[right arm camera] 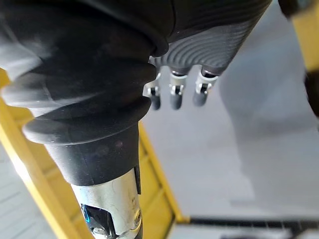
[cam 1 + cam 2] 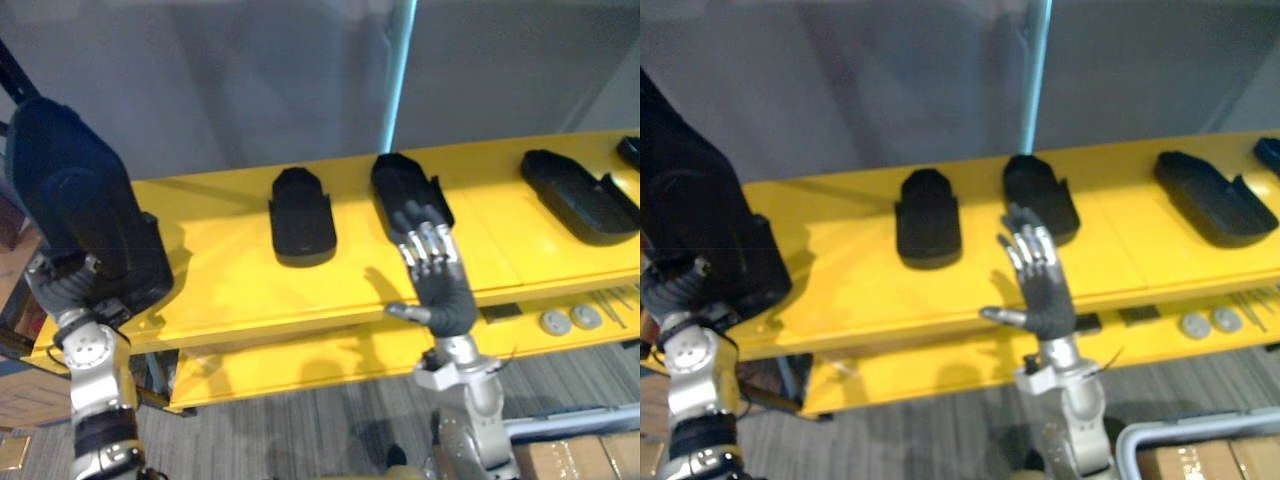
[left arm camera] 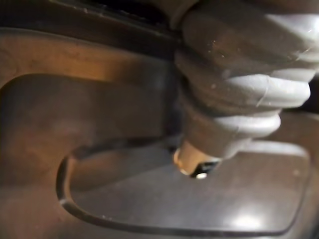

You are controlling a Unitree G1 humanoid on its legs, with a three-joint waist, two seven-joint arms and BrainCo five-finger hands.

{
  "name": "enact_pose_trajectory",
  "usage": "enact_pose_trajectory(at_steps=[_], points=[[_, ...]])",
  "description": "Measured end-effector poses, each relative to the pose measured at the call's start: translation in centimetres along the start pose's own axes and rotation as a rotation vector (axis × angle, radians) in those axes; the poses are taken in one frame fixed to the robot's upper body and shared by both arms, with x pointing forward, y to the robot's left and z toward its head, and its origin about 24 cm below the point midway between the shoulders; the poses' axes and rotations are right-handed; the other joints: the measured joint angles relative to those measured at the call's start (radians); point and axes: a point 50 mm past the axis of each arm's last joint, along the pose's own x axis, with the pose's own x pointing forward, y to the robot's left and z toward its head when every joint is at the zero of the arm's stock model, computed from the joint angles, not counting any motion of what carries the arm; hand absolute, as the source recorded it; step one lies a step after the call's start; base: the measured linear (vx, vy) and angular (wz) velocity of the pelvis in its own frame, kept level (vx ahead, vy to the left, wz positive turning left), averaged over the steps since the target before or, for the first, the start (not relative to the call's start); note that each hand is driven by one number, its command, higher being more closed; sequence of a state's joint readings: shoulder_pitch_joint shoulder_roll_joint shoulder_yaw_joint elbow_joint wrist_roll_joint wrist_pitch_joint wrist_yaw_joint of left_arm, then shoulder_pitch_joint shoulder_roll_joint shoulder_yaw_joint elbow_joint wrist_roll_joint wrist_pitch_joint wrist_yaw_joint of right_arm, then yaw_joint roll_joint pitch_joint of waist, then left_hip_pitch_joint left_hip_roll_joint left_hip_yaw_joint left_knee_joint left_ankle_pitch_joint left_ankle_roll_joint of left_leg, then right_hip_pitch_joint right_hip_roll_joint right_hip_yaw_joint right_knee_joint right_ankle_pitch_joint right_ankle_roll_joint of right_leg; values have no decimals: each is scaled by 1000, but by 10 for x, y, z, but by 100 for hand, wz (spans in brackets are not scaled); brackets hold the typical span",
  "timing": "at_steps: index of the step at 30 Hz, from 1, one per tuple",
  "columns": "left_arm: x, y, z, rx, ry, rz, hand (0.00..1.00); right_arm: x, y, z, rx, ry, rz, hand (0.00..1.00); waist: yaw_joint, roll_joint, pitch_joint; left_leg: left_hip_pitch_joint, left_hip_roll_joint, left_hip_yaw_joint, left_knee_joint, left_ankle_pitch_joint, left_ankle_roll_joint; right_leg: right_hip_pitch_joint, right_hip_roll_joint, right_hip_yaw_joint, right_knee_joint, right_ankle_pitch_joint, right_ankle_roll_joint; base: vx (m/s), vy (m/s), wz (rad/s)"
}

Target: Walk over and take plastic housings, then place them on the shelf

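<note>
My left hand (image 2: 60, 288) is mostly hidden behind a big black plastic housing (image 2: 85, 210) that stands up at the left end of the yellow shelf (image 2: 220, 290). The hand is closed on it, but I cannot tell whether the housing's lower edge rests on the shelf. In my left wrist view I see the hand's ribbed cover close against a dark, smooth moulded surface with a rounded recess. My right hand (image 2: 440, 290) is raised over the shelf's front edge, spread wide and holding nothing, thumb out to the side. Its fingertips (image 2: 428, 240) overlap the near end of the middle housing (image 2: 405, 190), though contact is hard to judge. A shorter housing (image 2: 301, 215) lies flat to the left of that one, a long housing (image 2: 578, 195) lies well apart to the right, and another dark piece (image 2: 630, 150) is cut off at the far right edge. The lower shelf (image 2: 270, 370) carries two round grey discs (image 2: 570, 320) and some thin tools (image 2: 612, 300) too small to make out. Behind is a grey wall (image 2: 250, 80) with a pale blue upright strip (image 2: 400, 75). Below is a striped grey floor (image 2: 300, 430), with a cardboard box (image 2: 580, 458) at the lower right.
</note>
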State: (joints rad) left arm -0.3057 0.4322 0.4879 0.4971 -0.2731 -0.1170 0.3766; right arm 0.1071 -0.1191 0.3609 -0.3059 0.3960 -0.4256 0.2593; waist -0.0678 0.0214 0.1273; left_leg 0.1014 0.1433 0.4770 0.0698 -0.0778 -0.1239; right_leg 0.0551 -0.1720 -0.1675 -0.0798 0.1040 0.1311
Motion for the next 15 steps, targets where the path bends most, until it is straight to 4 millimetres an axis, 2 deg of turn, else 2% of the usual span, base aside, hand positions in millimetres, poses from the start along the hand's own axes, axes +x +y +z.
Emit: enact_pose_trajectory(at_steps=[2,5,6,9,11,14,15], points=[[4,-8,-8,-23,78,-11,100,3,8,-3,16,18,42,0,0,2,1,-7,-1,-6,0,1,1,-3,0,-1,0,0,0,-14,-22,5],[10,-15,-7,-43,122,-51,100,6,9,-5,23,35,56,0,-3,7,0,-33,-1,-17,7,3,4,-21,-1,-4,0,3,0,-22,-29,8],[12,-20,-5,-66,143,-74,100,6,9,-6,21,42,63,0,-5,14,3,-38,-2,-30,7,4,6,-22,-2,-9,0,3,0,-22,-26,8],[10,-33,-17,-147,262,-145,100,9,10,-7,35,60,104,0,-9,42,6,-36,-4,-36,7,4,6,-20,-3,-8,0,3,0,-5,-7,2],[8,-36,-25,-191,328,-167,100,13,12,-6,91,55,161,0,-24,56,14,-38,-5,-37,7,6,8,-21,-4,-7,0,4,1,-33,-18,-3],[5,-49,-35,-238,412,-207,100,23,22,-3,215,16,285,0,-30,76,25,-41,-6,-62,10,6,9,-29,-5,6,0,6,3,-50,-31,-11],[4,-59,-35,-249,433,-248,100,29,30,-3,236,7,360,0,-30,84,29,-53,-7,-79,13,6,9,-37,-5,5,0,9,2,-76,-28,4]])
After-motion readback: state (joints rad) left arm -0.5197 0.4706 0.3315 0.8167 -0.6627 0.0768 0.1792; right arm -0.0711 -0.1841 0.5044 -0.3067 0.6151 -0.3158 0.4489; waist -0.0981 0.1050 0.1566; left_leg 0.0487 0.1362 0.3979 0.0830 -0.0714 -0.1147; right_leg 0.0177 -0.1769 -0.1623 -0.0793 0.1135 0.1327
